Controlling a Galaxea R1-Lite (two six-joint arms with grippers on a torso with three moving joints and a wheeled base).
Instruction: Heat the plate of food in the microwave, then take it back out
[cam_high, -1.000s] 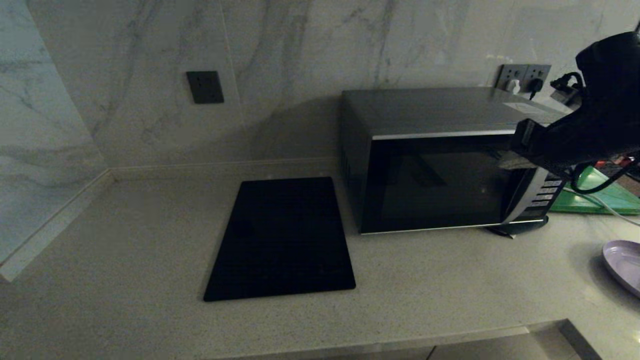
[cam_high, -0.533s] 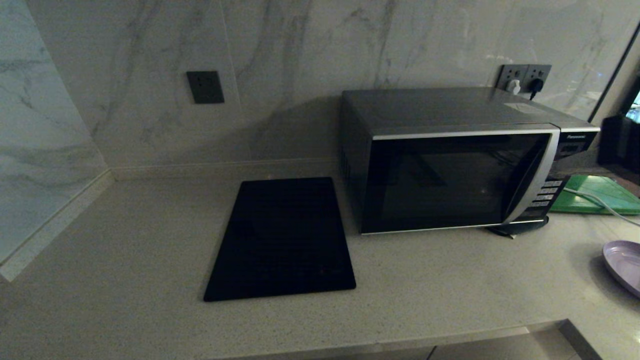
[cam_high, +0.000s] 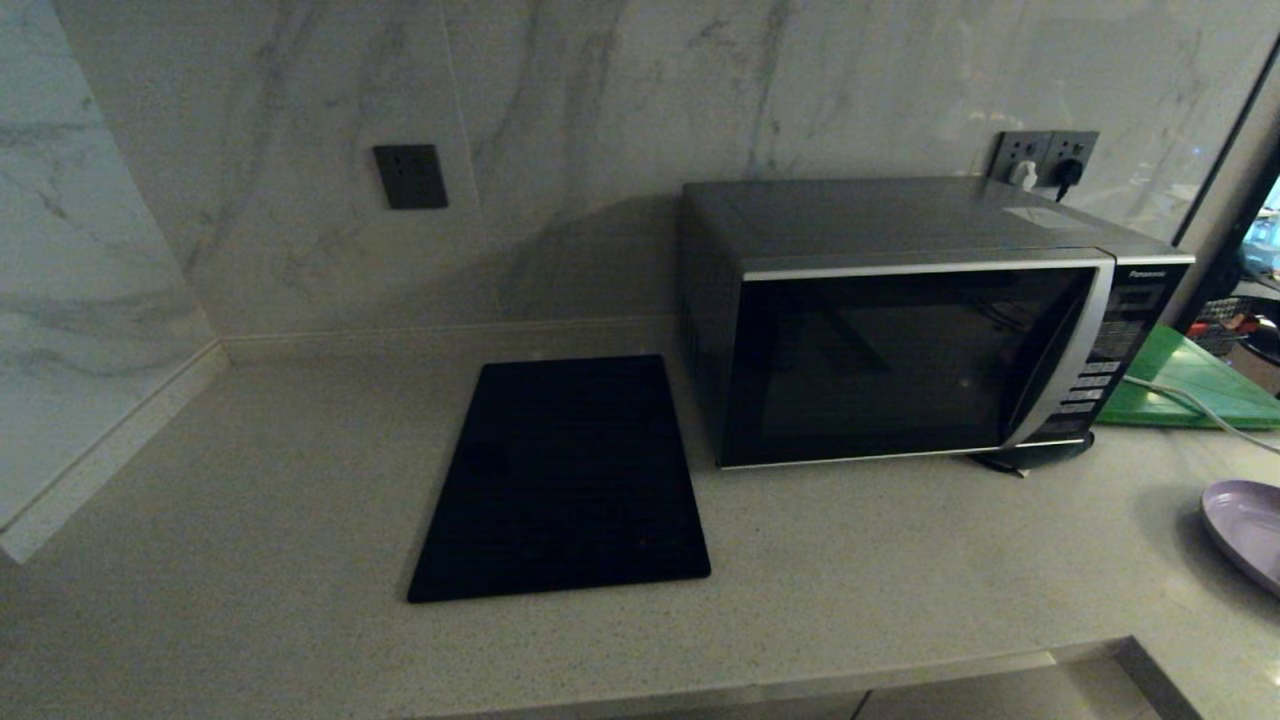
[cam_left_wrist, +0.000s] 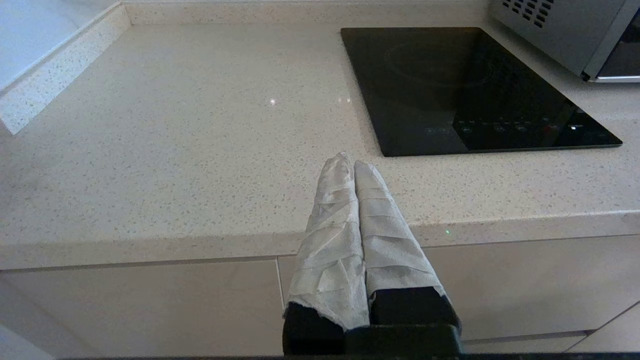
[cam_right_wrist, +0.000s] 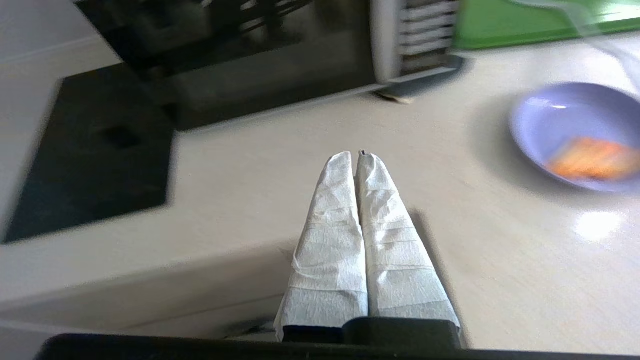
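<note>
Plate (cam_high: 1245, 530) cut off, frame edge

Head cam high, wrists low; all share microwave (cam_high: 905, 320)

1. The desk (cam_left_wrist: 175, 150) looks like speckled stone, smooth with a light sheen.
2. The microwave (cam_high: 920, 320) has a glossy dark glass door and brushed metal trim.
3. The black slab (cam_left_wrist: 470, 85) is glossy glass.
4. Both claws, left claw (cam_left_wrist: 350, 165) and right claw (cam_right_wrist: 356, 159), wear crinkled white cloth-like wrap.
5. The plate (cam_right_wrist: 565, 125) looks smooth and glossy.
</note>
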